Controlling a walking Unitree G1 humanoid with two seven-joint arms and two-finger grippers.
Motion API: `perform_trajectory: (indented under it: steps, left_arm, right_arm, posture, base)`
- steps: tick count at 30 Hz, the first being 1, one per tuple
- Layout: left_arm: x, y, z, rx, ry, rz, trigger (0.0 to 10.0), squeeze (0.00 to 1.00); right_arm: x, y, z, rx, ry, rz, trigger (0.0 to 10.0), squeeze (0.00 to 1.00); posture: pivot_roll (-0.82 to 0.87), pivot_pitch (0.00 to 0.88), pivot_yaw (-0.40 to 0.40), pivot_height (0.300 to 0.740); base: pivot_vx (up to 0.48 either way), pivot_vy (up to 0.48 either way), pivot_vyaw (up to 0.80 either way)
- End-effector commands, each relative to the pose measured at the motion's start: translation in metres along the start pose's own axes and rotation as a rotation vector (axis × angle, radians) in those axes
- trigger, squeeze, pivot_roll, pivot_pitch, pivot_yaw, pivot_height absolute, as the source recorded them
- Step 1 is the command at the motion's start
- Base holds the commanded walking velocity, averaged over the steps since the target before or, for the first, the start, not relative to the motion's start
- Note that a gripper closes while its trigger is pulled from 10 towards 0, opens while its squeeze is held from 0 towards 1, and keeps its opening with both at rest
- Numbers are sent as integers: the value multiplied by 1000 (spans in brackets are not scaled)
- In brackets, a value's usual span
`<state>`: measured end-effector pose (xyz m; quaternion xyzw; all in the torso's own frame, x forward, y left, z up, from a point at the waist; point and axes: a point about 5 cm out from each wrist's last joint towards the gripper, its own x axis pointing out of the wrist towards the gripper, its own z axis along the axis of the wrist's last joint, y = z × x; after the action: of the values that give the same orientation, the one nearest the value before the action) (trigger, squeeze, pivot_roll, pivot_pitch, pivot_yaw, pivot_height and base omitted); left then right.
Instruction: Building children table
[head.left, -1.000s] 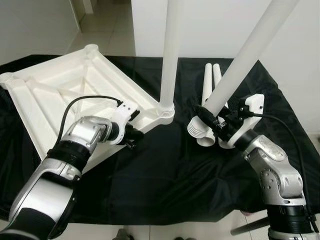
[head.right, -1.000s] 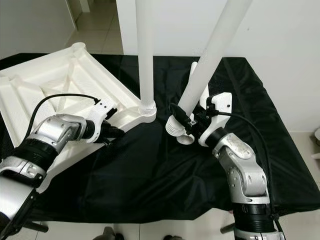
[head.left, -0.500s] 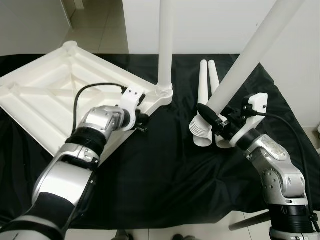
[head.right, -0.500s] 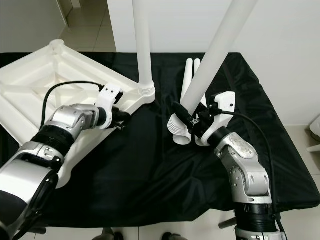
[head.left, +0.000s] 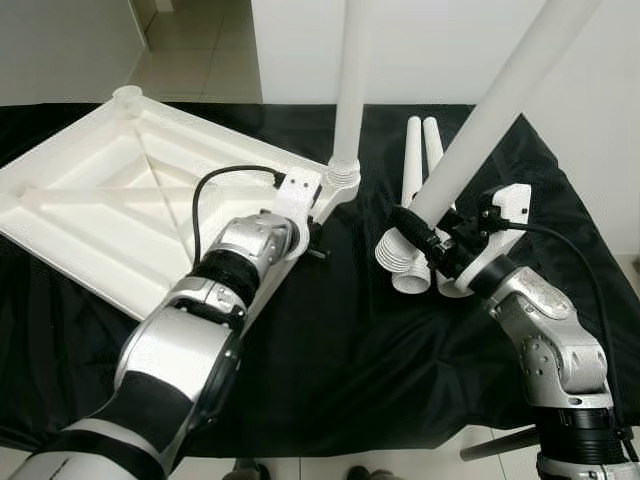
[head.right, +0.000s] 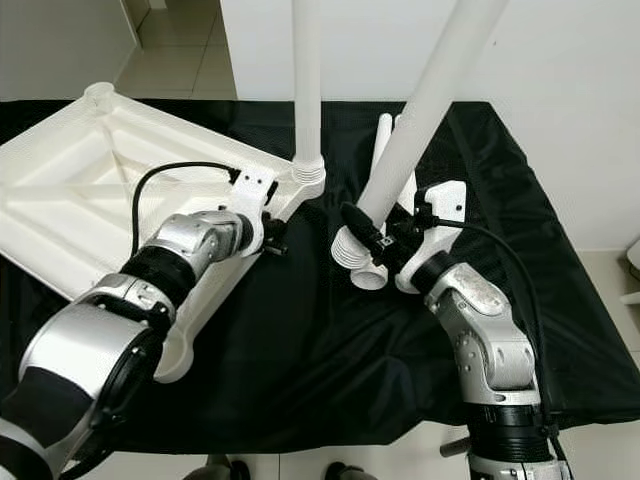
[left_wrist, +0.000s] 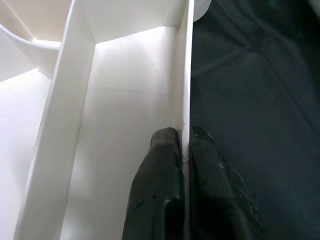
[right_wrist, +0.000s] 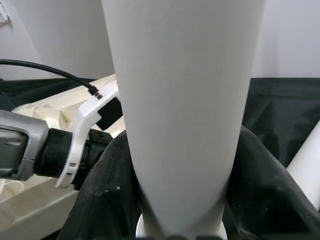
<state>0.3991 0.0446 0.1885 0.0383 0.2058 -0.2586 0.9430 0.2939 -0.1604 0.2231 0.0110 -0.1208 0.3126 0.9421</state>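
We see our right gripper (head.left: 425, 240) clamped around a tilted white table leg (head.left: 490, 110) above the black cloth (head.left: 350, 340). Our left gripper (left_wrist: 185, 150) pinches the thin side rim of the upturned white tabletop (head.left: 110, 210). Farther off, an upright leg (head.left: 350, 90) stands in its corner socket; two spare legs (head.left: 420, 160) lie beside.

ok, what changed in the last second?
The left gripper, pinching the rim of the white plastic upturned tabletop, has turned it on the black cloth, carrying the screwed-in white leg along. The right gripper keeps holding the loose white tube leg; two spare legs lie unmoved.
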Motion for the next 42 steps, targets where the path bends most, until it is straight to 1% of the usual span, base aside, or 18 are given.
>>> perform_trajectory:
  steps: [1, 2, 3, 4, 13, 17, 18, 19, 22, 23, 26, 27, 30, 32, 35, 37, 41, 42]
  left_arm:
    - [-2, -1, 21, -16, -100, 15, 0, 0]
    - [-2, -1, 22, -26, -106, 30, 0, 0]
    - [-1, -2, 22, -28, -110, 42, 2118, 0]
    - [-1, -2, 23, -38, -113, 52, 10000, 0]
    - [0, 0, 28, -29, -147, 129, 10000, 0]
    - [1, -2, 27, 37, -156, 135, 10000, 0]
    - [2, -3, 27, 32, -165, 131, 10000, 890]
    - [2, -6, 28, 31, -176, 112, 10000, 1000]
    - [2, -8, 31, 54, -193, 82, 10000, 1000]
    - [1, -8, 33, 57, -203, 71, 10000, 188]
    - [1, -8, 35, 59, -213, 59, 10000, 188]
    - [-3, -7, 43, 59, -259, 10, 10000, 0]
    - [-6, -5, 49, 54, -289, -22, 10000, 0]
    - [-16, 11, 58, 60, -338, -58, 10000, 0]
    - [-21, 19, 61, 68, -362, -61, 10000, 0]
    - [-34, 42, 58, 128, -410, -36, 10000, 0]
    - [-40, 51, 54, 164, -417, -30, 10000, 0]
    - [-48, 60, 49, 235, -434, -18, 10000, 0]
  right_arm:
    - [1, 3, 4, -2, -24, 10, 10000, 0]
    - [2, 3, 4, -1, -25, 10, 10000, 0]
    - [2, 4, 4, 0, -26, 11, 10000, 0]
    - [2, 4, 4, 1, -27, 11, 10000, 0]
    - [4, 8, 5, 10, -38, 18, 10000, 0]
    - [7, 10, 6, 14, -45, 22, 10000, 0]
    - [7, 11, 6, 15, -48, 23, 10000, 0]
    - [8, 12, 6, 17, -52, 24, 10000, 0]
    - [7, 13, 6, 19, -54, 21, 10000, 0]
    - [7, 13, 6, 24, -55, 19, 10000, 0]
    - [7, 14, 6, 30, -57, 17, 10000, 0]
    - [6, 14, 6, 30, -57, 16, 10000, 0]
    - [6, 15, 6, 31, -57, 16, 10000, 0]
    - [6, 15, 5, 33, -58, 18, 10000, 0]
    - [7, 15, 5, 34, -59, 19, 10000, 0]
    - [8, 14, 4, 37, -57, 21, 10000, 0]
    - [9, 14, 3, 39, -55, 21, 10000, 0]
    - [9, 13, 2, 40, -52, 21, 10000, 0]
  posture:
    - [-64, 137, 64, 740]
    - [-64, 137, 64, 740]
    - [-64, 137, 64, 740]
    - [-66, 137, 66, 740]
    - [-70, 141, 68, 740]
    - [-70, 147, 70, 740]
    - [-72, 151, 72, 740]
    - [-72, 156, 74, 740]
    - [-76, 162, 76, 740]
    - [-75, 163, 76, 740]
    - [-73, 167, 75, 740]
    - [-67, 170, 76, 740]
    - [-63, 170, 76, 740]
    - [-49, 167, 68, 740]
    - [-46, 166, 65, 740]
    - [-32, 160, 58, 740]
    - [-25, 158, 55, 740]
    - [-21, 156, 51, 740]
  base:
    - [0, 0, 0]
    - [0, 0, 0]
    - [0, 0, 0]
    - [0, 0, 0]
    - [0, 0, 0]
    - [0, 0, 0]
    - [0, 0, 0]
    - [0, 0, 0]
    - [0, 0, 0]
    - [0, 0, 0]
    - [0, 0, 0]
    - [0, 0, 0]
    - [0, 0, 0]
    - [0, 0, 0]
    - [0, 0, 0]
    - [0, 0, 0]
    - [0, 0, 0]
    - [0, 0, 0]
